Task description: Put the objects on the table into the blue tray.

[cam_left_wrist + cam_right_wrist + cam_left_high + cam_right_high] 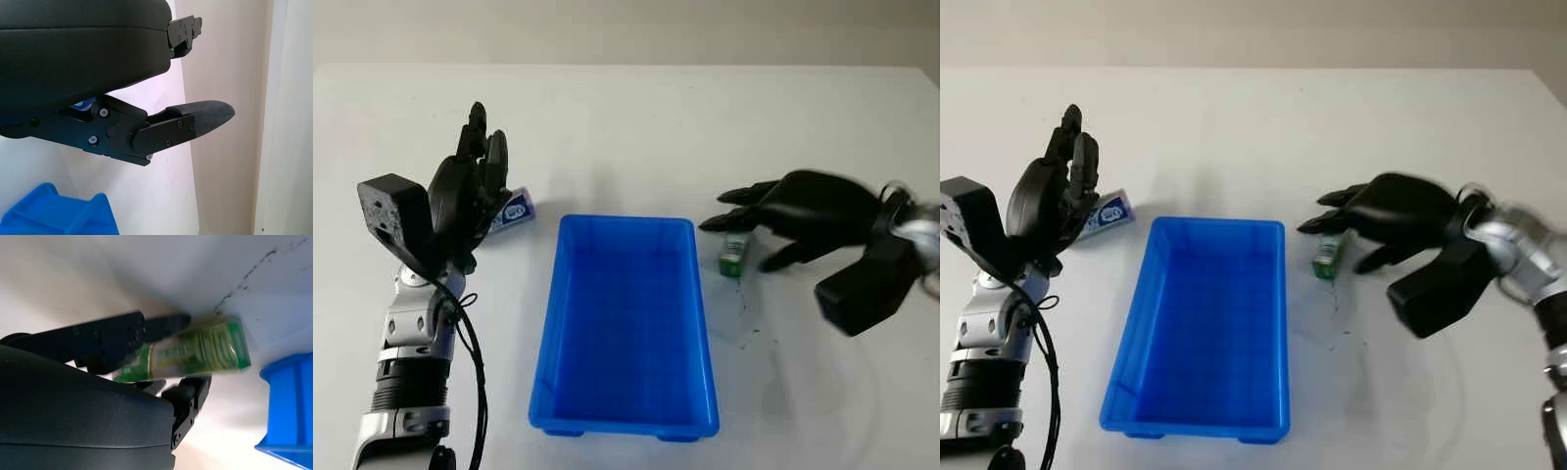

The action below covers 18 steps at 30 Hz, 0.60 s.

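A blue tray [626,221] stands mid-table with nothing in it. A small green box [733,257] lies just right of the tray's far right corner. My right hand [744,235] is over it, open, with its fingers on the tray side of the box and its thumb on the other side. The right wrist view shows the green box [205,352] between the black fingers [102,335]. A blue and white packet [514,209] lies left of the tray's far left corner. My left hand [470,186] is raised beside it, open, fingers pointing away from me.
Thin dark scribble marks [744,318] run across the white table [636,127] right of the tray. A corner of the tray [54,215] appears in the left wrist view, below the hand's finger [195,122].
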Motion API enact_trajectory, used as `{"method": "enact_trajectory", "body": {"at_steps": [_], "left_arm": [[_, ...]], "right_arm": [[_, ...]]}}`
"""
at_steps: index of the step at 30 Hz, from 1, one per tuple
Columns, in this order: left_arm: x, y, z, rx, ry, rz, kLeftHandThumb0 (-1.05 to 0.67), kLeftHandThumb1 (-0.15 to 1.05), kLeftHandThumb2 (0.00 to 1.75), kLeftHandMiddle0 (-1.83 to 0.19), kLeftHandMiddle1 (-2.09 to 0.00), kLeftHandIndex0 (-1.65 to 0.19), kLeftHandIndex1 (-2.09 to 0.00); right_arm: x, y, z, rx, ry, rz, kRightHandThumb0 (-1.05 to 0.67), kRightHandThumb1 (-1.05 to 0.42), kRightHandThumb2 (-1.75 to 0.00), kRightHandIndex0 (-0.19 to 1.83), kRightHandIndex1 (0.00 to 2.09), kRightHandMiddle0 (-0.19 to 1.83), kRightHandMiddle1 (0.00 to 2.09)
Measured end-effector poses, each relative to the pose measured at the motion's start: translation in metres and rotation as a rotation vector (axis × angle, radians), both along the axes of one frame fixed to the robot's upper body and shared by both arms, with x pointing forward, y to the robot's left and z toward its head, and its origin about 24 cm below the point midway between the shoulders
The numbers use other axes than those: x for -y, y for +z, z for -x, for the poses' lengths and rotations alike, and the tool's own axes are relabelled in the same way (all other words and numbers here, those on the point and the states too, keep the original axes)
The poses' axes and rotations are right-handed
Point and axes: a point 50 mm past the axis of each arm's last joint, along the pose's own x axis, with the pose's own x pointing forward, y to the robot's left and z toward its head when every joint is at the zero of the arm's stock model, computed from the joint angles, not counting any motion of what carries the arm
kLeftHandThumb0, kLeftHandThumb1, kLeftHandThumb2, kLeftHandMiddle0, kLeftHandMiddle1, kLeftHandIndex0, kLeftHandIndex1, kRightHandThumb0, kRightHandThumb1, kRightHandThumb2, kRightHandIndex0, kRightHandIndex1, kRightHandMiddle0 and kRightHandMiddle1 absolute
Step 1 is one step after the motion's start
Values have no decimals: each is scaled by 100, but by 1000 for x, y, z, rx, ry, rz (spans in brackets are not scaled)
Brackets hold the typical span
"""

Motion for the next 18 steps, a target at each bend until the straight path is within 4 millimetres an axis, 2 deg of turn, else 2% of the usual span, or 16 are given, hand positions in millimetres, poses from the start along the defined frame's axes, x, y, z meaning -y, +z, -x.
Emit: {"method": "enact_trajectory", "body": {"at_steps": [2,3,4,6,7,9,14,18], "left_arm": [[0,0,0,0,-2,-1,-73,105,64,19,0,19,0],[-1,0,0,0,-1,-3,-73,105,63,19,0,19,0],[-1,1,0,0,0,-4,-73,105,62,19,0,19,0],[-2,1,0,-1,2,-5,-74,105,62,19,0,19,0],[-2,1,0,-1,3,-6,-74,105,62,19,0,19,0],[-2,1,0,-1,5,-6,-74,105,63,19,0,19,0],[-2,1,0,-1,-1,-6,-72,105,64,19,0,19,0],[-1,0,0,-2,-11,-8,-72,105,64,19,0,19,0]], "right_arm": [[0,-8,1,55,31,-2,-46,-104,-12,16,199,10,190],[0,-9,0,88,45,4,-51,-104,-25,42,204,26,199],[-1,-9,-1,116,56,9,-54,-105,-34,71,207,46,205],[-1,-8,-3,151,63,5,-55,-105,-42,96,209,65,209],[0,-8,-5,160,61,0,-55,-105,-43,101,209,70,209],[1,-4,-7,180,48,-17,-54,-105,-44,100,209,73,209],[4,7,-16,232,-1,-58,-54,-105,-40,84,209,65,209],[3,34,-26,356,-23,-124,-53,-105,-29,86,209,63,209]]}}
